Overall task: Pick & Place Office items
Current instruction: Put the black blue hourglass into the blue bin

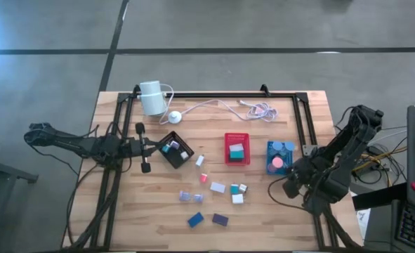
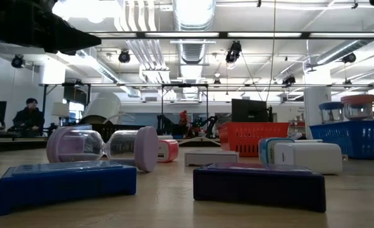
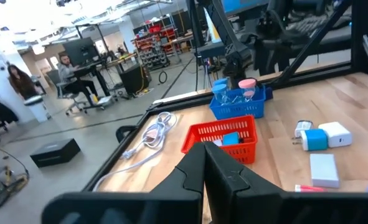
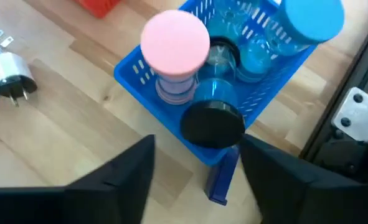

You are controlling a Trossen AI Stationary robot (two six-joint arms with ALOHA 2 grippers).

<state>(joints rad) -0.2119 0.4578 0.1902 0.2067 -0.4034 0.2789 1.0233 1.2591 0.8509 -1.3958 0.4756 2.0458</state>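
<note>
**Blue basket just loaded, loose pieces next**

My left gripper (image 1: 149,147) waits with its fingers pressed together and nothing between them; the black tray (image 1: 175,150) sits just ahead of it. Beyond that, towards my right arm, lie the loose office items (image 1: 218,187) on the counter (image 1: 123,211), with the red basket (image 1: 237,149) behind them. My right gripper (image 4: 196,168) hangs over the near edge of the blue basket (image 4: 134,78), its fingers parted and empty. Directly below and ahead of it stand the pink-capped vial (image 4: 174,43) and the black-capped vial (image 4: 212,122), inside the basket. I judge a drop-off finished. Next I must lift clear without clipping the caps, then reach for a loose piece.
</note>
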